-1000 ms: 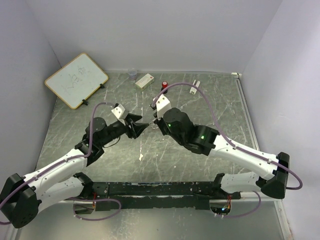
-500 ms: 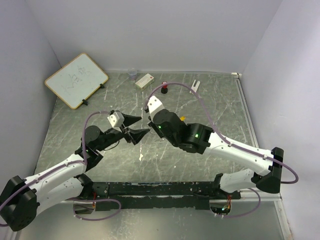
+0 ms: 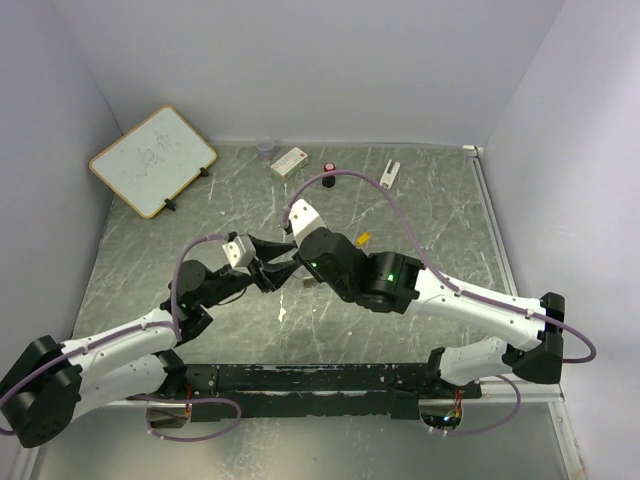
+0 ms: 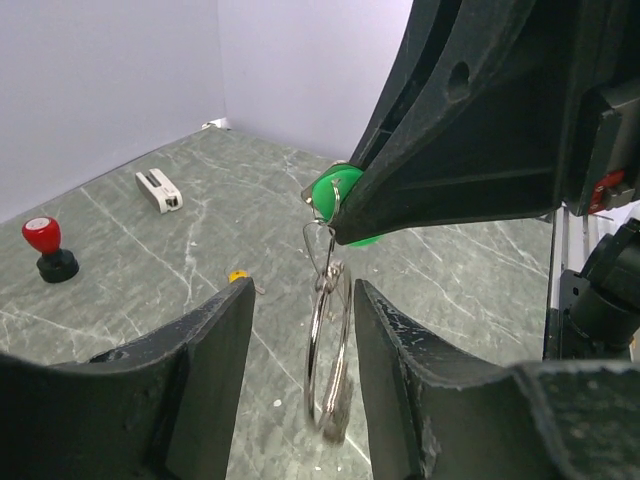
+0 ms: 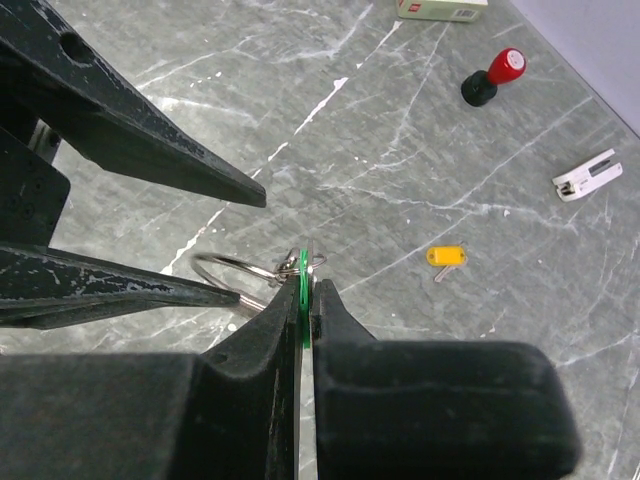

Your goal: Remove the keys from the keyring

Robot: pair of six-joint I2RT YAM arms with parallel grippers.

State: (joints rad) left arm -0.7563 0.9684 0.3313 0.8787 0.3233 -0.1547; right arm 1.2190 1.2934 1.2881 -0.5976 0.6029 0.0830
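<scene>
Left wrist view: green key (image 4: 325, 192) sits at frame centre, clamped flat in the closed right gripper (image 5: 306, 300). The keyring (image 4: 328, 350) hangs directly below it, between the parted fingers of the left gripper (image 4: 302, 300). Yellow key (image 4: 238, 276) lies loose on the table (image 4: 150, 260), left of centre.

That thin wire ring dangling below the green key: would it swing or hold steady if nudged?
Probably swings: the keyring hangs loosely from the green key pinched in the right gripper. Its thin wire looks light yet likely stiff, and smooth metal may slip.
</scene>
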